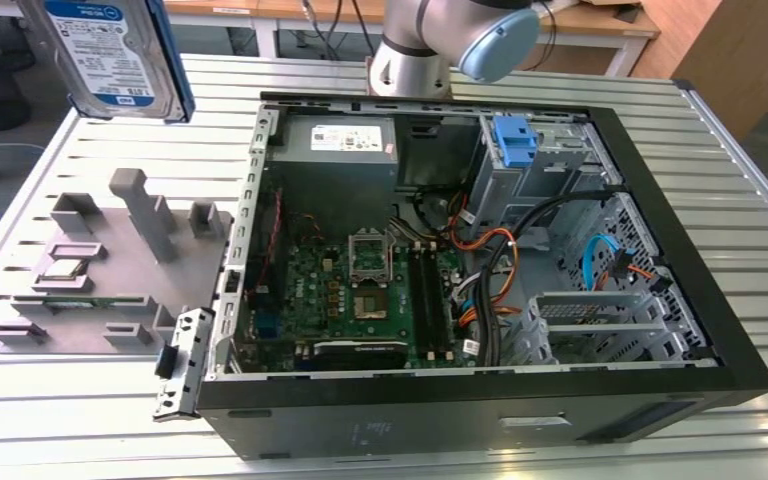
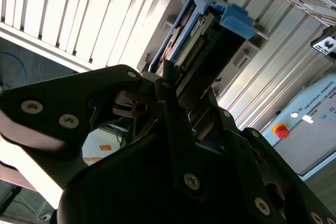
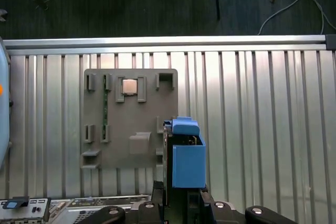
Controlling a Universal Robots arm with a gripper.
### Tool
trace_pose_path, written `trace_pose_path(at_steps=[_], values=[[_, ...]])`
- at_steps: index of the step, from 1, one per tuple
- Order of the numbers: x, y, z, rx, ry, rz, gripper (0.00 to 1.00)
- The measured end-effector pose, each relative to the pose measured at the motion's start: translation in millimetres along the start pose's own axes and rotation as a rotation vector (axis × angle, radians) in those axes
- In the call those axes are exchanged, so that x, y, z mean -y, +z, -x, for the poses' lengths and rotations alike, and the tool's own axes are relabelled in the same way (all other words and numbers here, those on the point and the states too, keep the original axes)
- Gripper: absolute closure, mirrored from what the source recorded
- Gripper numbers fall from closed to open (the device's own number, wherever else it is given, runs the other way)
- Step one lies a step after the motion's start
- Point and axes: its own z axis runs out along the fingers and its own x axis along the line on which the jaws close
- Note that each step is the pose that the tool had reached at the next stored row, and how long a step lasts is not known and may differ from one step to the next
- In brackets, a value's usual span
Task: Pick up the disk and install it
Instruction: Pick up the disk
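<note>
The disk, silver with a blue-and-white label and blue rails, hangs upright in the air above the table's far corner, at the exterior view's left. In both wrist views my gripper is shut on the disk, which sticks out edge-on from between the black fingers. In the first wrist view the disk and its blue rail sit over the edge of the grey fixture plate, with the gripper behind it. The open computer case lies at the exterior view's right of the disk.
A light-blue bracket and a grey power-supply box sit at the back of the case, with the motherboard and cables below. The grey fixture plate holds a processor chip. The arm's base stands behind the case.
</note>
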Motion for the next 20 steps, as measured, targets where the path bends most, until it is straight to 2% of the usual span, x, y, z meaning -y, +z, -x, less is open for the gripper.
trace_pose_path(at_steps=[20], values=[[39.7, -1.4, 1.9, 0.0001, 0.000, -0.0001, 0.65]])
